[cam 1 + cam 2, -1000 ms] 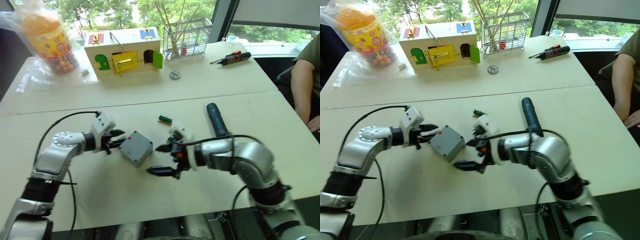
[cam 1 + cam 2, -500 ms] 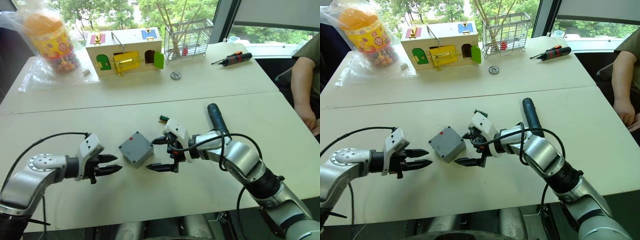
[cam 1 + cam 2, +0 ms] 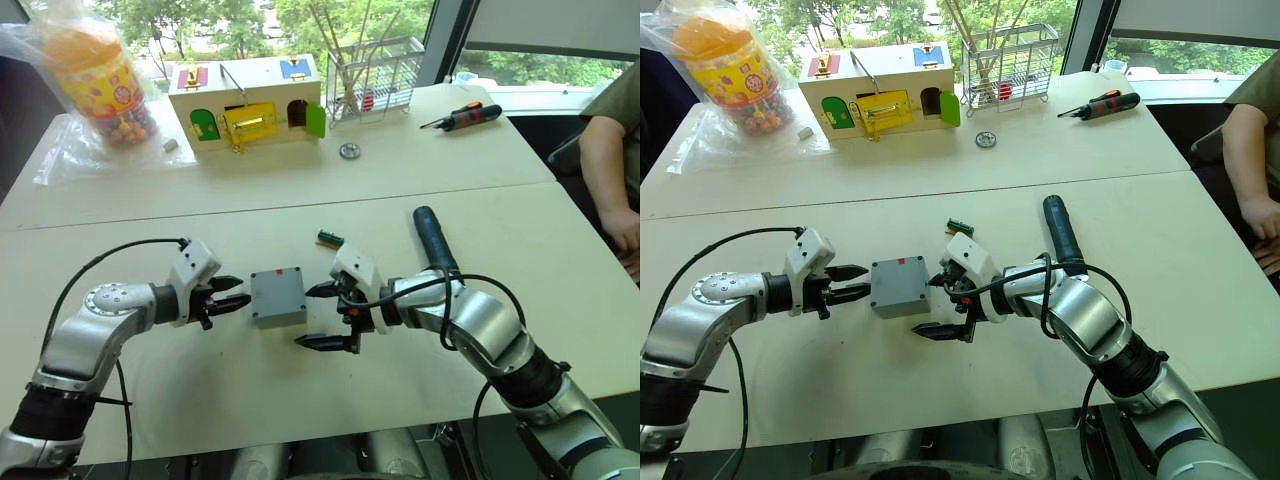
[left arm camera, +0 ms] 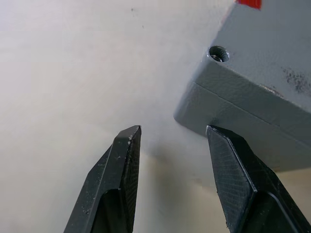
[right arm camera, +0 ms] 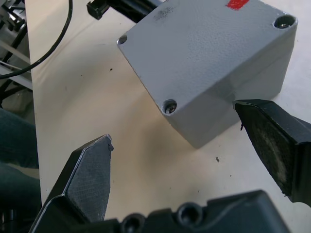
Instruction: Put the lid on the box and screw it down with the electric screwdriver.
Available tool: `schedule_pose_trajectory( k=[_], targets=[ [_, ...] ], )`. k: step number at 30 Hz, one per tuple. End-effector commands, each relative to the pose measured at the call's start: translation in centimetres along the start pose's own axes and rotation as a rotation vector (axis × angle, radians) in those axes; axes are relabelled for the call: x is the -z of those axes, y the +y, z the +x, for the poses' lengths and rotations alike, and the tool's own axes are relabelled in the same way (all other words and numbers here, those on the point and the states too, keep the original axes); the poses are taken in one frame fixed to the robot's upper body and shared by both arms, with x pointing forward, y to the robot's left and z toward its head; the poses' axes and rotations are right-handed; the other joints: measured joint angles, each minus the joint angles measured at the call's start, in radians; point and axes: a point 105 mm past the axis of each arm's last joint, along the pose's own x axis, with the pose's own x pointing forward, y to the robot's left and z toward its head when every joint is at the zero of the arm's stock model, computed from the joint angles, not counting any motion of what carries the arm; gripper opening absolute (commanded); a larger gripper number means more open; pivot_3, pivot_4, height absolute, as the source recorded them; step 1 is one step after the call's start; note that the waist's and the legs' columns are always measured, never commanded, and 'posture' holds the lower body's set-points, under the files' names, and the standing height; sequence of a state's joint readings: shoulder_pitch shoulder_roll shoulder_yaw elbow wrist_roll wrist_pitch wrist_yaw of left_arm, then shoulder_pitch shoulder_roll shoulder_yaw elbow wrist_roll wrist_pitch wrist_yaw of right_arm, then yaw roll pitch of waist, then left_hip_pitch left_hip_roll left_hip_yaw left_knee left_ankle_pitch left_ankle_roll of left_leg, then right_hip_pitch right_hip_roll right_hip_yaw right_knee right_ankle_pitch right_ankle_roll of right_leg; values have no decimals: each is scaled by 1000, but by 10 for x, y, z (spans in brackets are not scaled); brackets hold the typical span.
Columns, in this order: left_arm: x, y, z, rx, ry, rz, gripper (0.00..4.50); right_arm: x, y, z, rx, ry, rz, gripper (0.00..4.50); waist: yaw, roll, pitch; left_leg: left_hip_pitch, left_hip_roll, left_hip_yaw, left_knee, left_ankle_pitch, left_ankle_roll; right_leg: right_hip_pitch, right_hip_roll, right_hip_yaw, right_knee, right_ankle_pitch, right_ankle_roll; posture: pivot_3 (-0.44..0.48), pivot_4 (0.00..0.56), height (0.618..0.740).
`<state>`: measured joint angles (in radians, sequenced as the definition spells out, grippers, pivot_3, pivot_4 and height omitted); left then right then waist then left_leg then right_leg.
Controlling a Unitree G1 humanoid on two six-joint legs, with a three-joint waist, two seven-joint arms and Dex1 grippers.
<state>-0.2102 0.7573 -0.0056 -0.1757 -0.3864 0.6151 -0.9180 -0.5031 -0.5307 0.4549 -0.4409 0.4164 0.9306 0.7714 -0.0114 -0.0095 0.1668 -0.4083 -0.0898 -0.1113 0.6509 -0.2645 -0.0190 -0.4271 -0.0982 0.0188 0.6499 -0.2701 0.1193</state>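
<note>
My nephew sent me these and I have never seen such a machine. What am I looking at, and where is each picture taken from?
It is a humanoid robot with two arms, each ending in a gripper of two black fingers. Two pictures look down from cameras on its head; two close-ups come from cameras on its wrists. On the white table lies a small grey box with its lid already on. The left gripper and the right gripper sit on either side of it, both open, holding nothing. Beside the right arm lies the dark electric screwdriver. Farther back stand a wooden box with coloured doors, a wire rack, a bagged jar of sweets and a manual screwdriver. A person's arm shows alongside.
</note>
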Motion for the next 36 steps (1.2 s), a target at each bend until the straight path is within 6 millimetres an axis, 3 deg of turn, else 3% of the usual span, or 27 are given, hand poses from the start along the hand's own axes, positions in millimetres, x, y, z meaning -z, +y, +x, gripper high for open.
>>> schedule_pose_trajectory(
  k=[1,6,9,13,15,20,26,36],
  targets=[
    [-11,2,-1,8,-31,48,2151,-19,-7,-16,88,-82,-55,4449,1,0,0,0,0,0,0,0,0,0,0,0,0,0,0,0,150,740],
    [-14,10,-22,2,-3,58,2151,-42,-26,-51,234,-280,-57,4449,0,0,0,0,0,0,0,0,0,0,0,0,0,0,0,0,150,740],
    [-32,9,-38,32,-16,64,2151,-48,-35,-71,268,-313,-47,4449,-1,0,0,0,0,0,0,0,0,0,0,0,0,0,0,0,150,740],
    [-62,-9,-39,131,-72,85,2151,-54,-58,-77,260,-397,97,4449,-1,0,0,0,0,0,0,0,0,0,0,0,0,0,0,0,150,740],
    [-71,-17,-35,158,-89,102,2151,-59,-67,-72,267,-424,40,4449,-1,0,0,0,0,0,0,0,0,1,0,0,0,0,0,0,150,740],
    [-78,-27,-25,176,-92,142,2151,-32,-87,-46,287,-318,-12,4449,-7,0,0,0,0,1,-1,0,0,-1,1,0,1,0,0,0,150,740],
    [-76,-35,-22,192,-95,125,2151,-15,-109,-29,313,-290,-11,2431,-9,0,0,0,0,2,0,0,0,-1,2,1,1,0,0,0,150,740],
    [-74,-34,-19,178,-88,120,2151,-9,-129,-21,367,-254,-32,2431,-7,0,0,0,0,2,0,0,-1,-1,2,1,1,0,0,0,150,740]
  ],
)
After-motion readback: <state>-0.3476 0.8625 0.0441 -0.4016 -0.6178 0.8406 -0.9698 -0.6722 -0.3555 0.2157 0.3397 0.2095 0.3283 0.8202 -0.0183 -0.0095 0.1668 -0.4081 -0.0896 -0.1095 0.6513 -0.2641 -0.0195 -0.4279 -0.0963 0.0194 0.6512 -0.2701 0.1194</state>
